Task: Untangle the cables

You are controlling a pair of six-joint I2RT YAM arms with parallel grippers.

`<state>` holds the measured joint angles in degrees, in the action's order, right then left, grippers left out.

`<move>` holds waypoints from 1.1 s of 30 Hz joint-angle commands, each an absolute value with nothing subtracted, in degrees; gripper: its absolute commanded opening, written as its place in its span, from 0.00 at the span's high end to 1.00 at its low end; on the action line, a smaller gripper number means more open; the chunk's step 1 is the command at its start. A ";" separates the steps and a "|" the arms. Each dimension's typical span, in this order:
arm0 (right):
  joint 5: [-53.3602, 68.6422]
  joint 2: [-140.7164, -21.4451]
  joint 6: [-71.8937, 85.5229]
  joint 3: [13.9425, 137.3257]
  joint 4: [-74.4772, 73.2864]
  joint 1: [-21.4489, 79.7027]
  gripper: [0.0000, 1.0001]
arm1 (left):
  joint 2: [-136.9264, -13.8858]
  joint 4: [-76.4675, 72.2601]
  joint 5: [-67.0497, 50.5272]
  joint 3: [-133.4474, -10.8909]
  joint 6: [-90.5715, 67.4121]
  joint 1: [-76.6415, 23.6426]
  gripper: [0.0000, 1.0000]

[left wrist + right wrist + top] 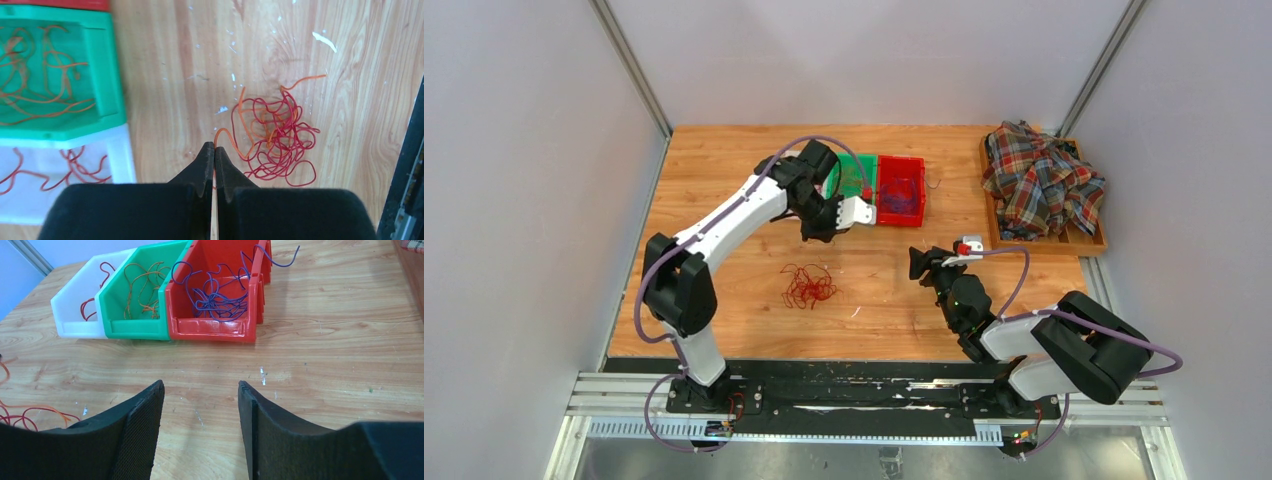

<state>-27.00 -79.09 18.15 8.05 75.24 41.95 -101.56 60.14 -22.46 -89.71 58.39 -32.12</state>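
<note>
L pincer [214, 146] nips 1 orange cable [226, 134], R pincer [200, 385] agape, 3 bins [210, 330]

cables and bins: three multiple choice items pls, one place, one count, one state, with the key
1. On the table, where do the purple cables lie? A) in the red bin B) loose on the wood C) hanging off the edge
2. How many bins stand in the row? A) two B) three C) four
3. The right gripper is: A) open, empty B) shut on a cable C) shut, empty
Key: 1 A, purple strands lie inside the red bin; 2 B, white bin, green bin and red bin side by side; 3 A, fingers apart, bare wood between.
</note>
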 commanded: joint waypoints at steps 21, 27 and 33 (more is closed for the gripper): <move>-4.00 -75.09 2.03 29.37 68.87 52.75 0.17 | -83.88 60.12 -30.15 -112.48 38.75 -33.73 1.00; -2.41 -80.69 0.59 35.29 66.32 52.77 0.17 | -83.30 60.12 -29.96 -117.68 37.35 -35.55 1.00; -6.36 -85.10 0.75 34.58 68.92 52.76 0.21 | -83.44 60.12 -29.47 -124.22 36.50 -37.09 1.00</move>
